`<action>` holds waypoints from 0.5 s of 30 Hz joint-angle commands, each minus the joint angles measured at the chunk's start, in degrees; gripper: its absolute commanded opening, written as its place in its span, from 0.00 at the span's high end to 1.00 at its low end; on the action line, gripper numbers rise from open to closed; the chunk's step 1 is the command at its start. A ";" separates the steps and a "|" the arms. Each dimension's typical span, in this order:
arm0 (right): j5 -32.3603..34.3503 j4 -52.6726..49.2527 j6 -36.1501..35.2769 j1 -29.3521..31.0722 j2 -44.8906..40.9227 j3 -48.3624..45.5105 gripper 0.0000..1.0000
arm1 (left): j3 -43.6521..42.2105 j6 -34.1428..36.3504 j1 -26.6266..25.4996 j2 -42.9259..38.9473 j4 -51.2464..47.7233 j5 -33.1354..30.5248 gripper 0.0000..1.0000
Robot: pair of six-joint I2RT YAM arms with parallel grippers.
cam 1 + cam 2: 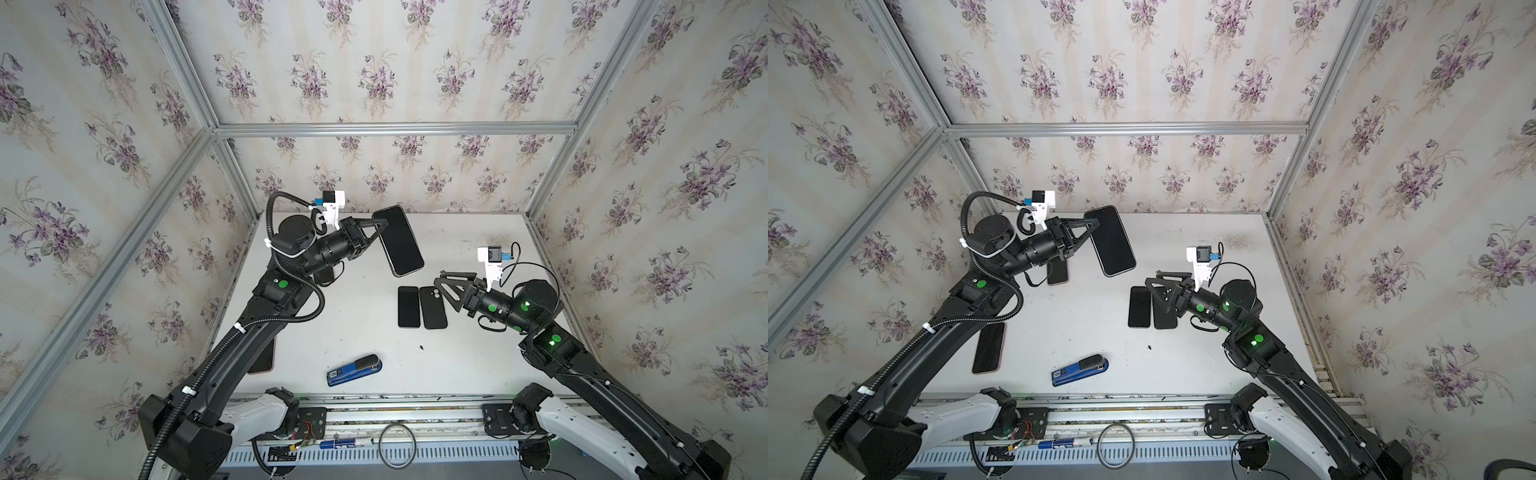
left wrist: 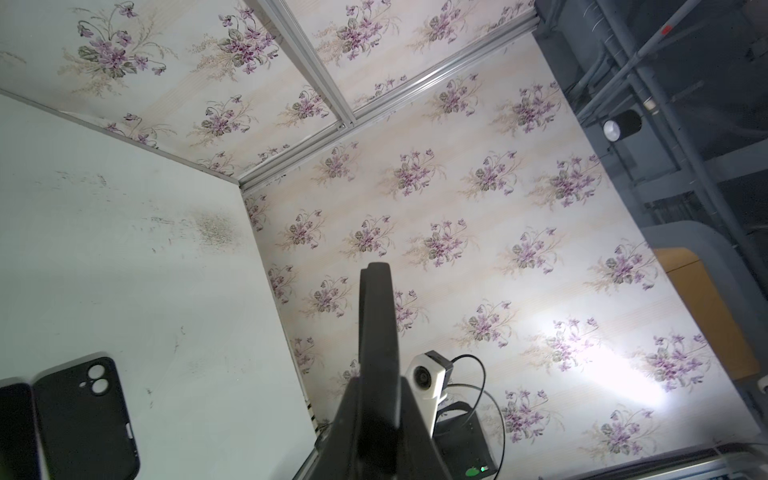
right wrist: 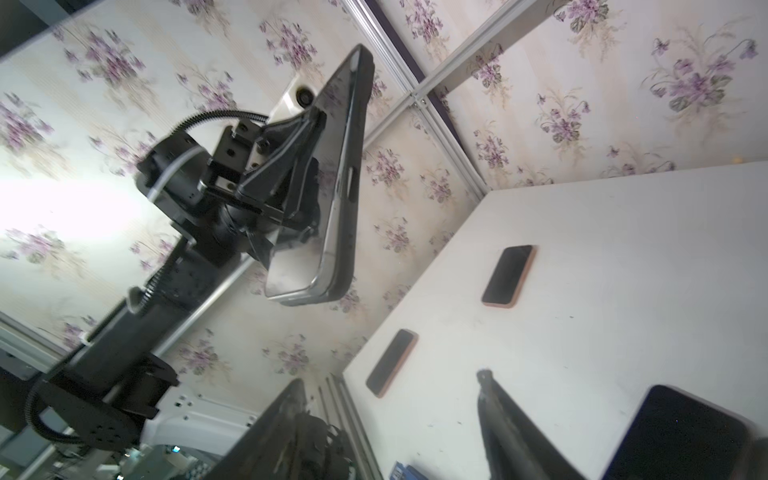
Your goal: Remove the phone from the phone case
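Note:
My left gripper (image 1: 383, 227) (image 1: 1096, 224) is shut on one long edge of a black-screened phone (image 1: 399, 241) (image 1: 1111, 241), which it holds tilted in the air over the back of the table. From the right wrist the phone (image 3: 332, 199) shows a silver edge with a black layer behind it; I cannot tell whether that layer is a case. An empty black phone case (image 1: 433, 307) (image 2: 87, 415) with two camera holes lies flat at centre right. My right gripper (image 1: 439, 278) (image 3: 390, 378) is high above the table, open and empty.
A second dark phone (image 1: 407, 306) (image 1: 1139, 306) lies beside the case. Two pink-edged phones (image 1: 989, 347) (image 1: 1057, 272) lie on the left, partly under my left arm. A blue stapler (image 1: 354, 370) lies near the front edge. Walls enclose the white table (image 1: 478, 357).

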 commanded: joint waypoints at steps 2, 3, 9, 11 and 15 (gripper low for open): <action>-3.26 15.80 11.46 0.04 1.56 -1.55 0.35 | -1.70 -7.70 -0.50 -1.15 12.76 -1.62 1.00; -3.38 16.93 12.27 0.06 2.14 -1.75 0.35 | -2.26 -8.10 -0.67 -1.32 13.22 -1.80 1.00; -4.27 25.09 16.41 0.04 6.57 -2.74 0.36 | -4.15 -8.50 -1.21 -1.94 14.16 -2.26 1.00; -4.31 27.47 17.49 0.04 7.71 -2.96 0.37 | -4.37 -8.42 -1.52 -2.03 14.37 -2.43 1.00; -4.45 30.11 18.68 0.09 9.46 -3.13 0.38 | -4.88 -8.25 -1.92 -2.01 14.70 -2.56 1.00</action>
